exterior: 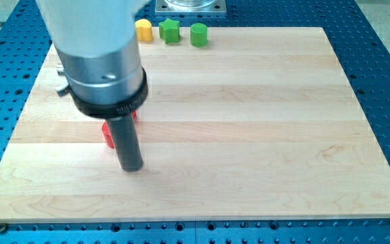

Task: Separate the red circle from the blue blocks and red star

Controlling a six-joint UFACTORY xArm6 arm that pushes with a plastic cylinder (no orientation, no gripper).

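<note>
My tip [131, 167] rests on the wooden board [249, 135] at the lower left. A red block [106, 134] peeks out just left of the rod, touching or nearly touching it; its shape is hidden. A sliver of red [135, 115] shows on the rod's right side under the arm's collar. No blue blocks show; the arm's body covers the upper left of the board.
A yellow block [143, 30], a green star-shaped block [170, 30] and a green cylinder [198, 34] stand in a row at the view's top edge of the board. Blue perforated table surrounds the board.
</note>
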